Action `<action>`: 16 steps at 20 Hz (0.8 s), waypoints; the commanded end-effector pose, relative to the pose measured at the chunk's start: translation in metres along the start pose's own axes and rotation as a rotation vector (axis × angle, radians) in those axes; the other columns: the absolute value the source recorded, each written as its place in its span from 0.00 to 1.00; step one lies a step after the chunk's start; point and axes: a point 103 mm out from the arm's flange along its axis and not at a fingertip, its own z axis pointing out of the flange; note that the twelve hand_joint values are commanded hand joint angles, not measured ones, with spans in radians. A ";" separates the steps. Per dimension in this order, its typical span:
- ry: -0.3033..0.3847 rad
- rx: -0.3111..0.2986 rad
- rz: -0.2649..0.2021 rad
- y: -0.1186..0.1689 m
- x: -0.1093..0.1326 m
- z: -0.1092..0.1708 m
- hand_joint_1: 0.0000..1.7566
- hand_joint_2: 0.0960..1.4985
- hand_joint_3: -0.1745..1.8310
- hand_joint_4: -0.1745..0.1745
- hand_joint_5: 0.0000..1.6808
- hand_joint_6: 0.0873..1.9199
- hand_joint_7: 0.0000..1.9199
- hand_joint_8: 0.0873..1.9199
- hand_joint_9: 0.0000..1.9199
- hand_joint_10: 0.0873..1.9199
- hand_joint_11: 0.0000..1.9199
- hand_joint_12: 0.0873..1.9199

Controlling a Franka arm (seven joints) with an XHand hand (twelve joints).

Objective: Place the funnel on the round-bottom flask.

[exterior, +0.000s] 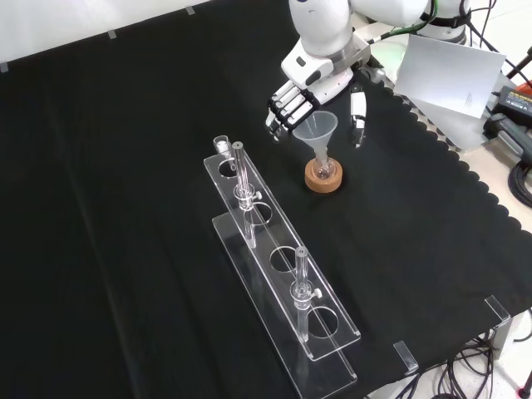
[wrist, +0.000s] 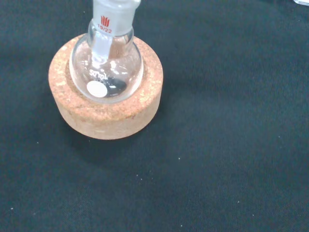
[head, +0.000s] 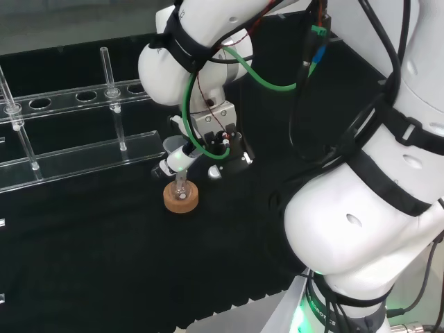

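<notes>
Nearest in the front view stands a long clear plastic rack (exterior: 283, 274) with round holes and two upright glass tubes, untouched and well apart from the work. Beyond it, a small clear glass round-bottom flask (wrist: 107, 67) sits upright in a thick round cork ring stand (wrist: 105, 92) on the black cloth (exterior: 125, 208). Its bulb rests in the ring's hollow, as the wrist view shows closely.

A clear cone-shaped funnel (exterior: 315, 131) stands over the flask, its stem running down into the flask's neck, so it looks seated or very nearly so. Just behind it hangs the black and white hand (exterior: 293, 98) on the white robot arm (head: 361, 229). Its fingers (exterior: 283, 108) are on one side of the funnel's cone and its thumb (exterior: 358, 112) on the other, spread wide. They look apart from the rim, though I cannot rule out a light touch.

I judge this the release step. The next move calls for the hand to rise straight up and away, without brushing the cone and tipping funnel or flask off the ring.
</notes>
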 end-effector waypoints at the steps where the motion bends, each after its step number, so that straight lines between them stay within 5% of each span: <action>1: 0.012 -0.004 -0.006 -0.005 -0.002 -0.007 0.10 0.37 0.12 0.62 0.00 0.00 0.00 0.05 0.00 0.10 0.00 0.43; 5: 0.027 -0.017 -0.012 -0.006 -0.003 -0.016 0.09 0.37 0.11 0.62 0.00 0.00 0.00 0.00 0.00 0.00 0.00 0.38; 16: 0.044 -0.082 -0.012 0.000 -0.017 -0.065 0.08 0.38 0.10 0.60 0.00 0.00 0.00 0.00 0.00 0.00 0.00 0.34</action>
